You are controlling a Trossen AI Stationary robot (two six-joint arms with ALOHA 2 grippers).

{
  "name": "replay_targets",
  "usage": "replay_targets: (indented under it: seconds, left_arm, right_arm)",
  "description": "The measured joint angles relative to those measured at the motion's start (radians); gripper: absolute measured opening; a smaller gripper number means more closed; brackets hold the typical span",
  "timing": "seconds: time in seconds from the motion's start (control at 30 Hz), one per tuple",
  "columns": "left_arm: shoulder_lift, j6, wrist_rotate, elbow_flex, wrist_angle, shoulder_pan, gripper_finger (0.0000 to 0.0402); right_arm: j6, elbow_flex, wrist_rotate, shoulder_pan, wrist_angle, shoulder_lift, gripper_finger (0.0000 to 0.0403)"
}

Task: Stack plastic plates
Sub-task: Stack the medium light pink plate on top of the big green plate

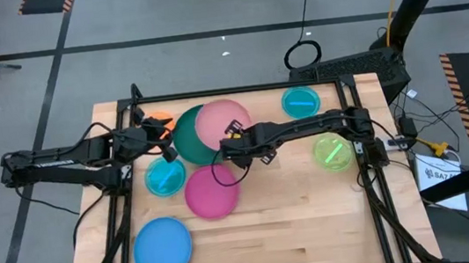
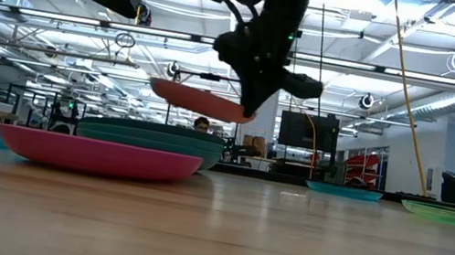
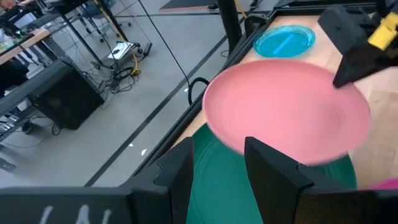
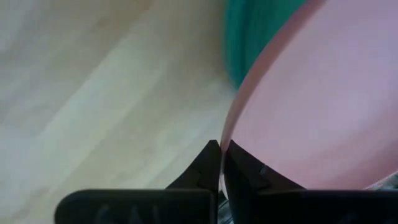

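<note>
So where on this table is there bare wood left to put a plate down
Bare wood runs along the near edge of the table, right of the blue plate and below the lime plate. It is crowded at centre-left, where the right gripper holds the pink plate over the green plate, beside the magenta plate.

Your pink plate (image 1: 220,122) hangs tilted above the teal plate (image 1: 187,138); magenta (image 1: 212,192), blue (image 1: 163,248) lie apart.
</note>
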Motion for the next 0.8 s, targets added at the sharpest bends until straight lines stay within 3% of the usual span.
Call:
replay_targets:
  seconds: [0.27, 0.6, 0.8]
  left_arm:
    - [0.0, 0.0, 0.0, 0.0, -0.001, 0.0, 0.0149]
    - [0.0, -0.003, 0.001, 0.0, -0.003, 0.0, 0.0149]
    - [0.0, -0.003, 0.001, 0.0, -0.003, 0.0, 0.0149]
  right_arm:
    - [-0.099, 0.0, -0.009, -0.003, 0.086, 0.001, 0.0009]
    - [-0.098, -0.001, -0.012, -0.004, 0.096, 0.001, 0.0013]
    - [-0.036, -0.001, -0.029, -0.008, 0.095, 0.001, 0.0041]
